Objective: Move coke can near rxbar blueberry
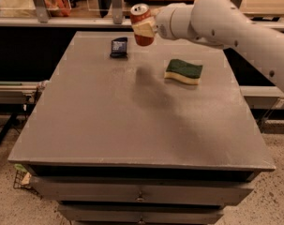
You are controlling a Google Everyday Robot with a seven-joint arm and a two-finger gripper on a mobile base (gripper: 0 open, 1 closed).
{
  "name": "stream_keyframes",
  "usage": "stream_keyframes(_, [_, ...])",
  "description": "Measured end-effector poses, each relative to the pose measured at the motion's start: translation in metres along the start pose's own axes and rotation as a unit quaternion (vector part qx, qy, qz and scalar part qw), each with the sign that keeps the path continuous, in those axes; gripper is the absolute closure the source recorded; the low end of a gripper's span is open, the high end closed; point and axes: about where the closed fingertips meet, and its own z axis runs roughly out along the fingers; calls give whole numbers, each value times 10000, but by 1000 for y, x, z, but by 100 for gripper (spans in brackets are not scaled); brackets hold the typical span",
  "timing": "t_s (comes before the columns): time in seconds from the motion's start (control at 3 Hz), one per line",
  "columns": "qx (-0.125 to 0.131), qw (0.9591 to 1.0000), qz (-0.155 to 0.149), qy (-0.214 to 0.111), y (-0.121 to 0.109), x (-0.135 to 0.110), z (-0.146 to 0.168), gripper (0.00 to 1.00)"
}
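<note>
The coke can [141, 18] is red with a silver top and hangs upright above the far part of the grey table [132, 121]. My gripper [144, 28] comes in from the right on a white arm and is shut on the can. The rxbar blueberry [119, 47] is a small dark navy bar lying flat on the table, just left of and below the can. The can is lifted off the surface and not touching the bar.
A green-and-yellow sponge [183, 71] lies on the table right of centre. A shelf rail with metal posts [38, 3] runs behind the table. The table's drawers [141, 196] face the front.
</note>
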Motion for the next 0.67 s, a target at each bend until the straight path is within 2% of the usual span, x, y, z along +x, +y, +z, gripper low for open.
stream_keyframes(0.33, [-43,9984,531,-202,-8,16,15,100])
stream_keyframes(0.67, [-231,9961,823,-215,-3,25,31,73])
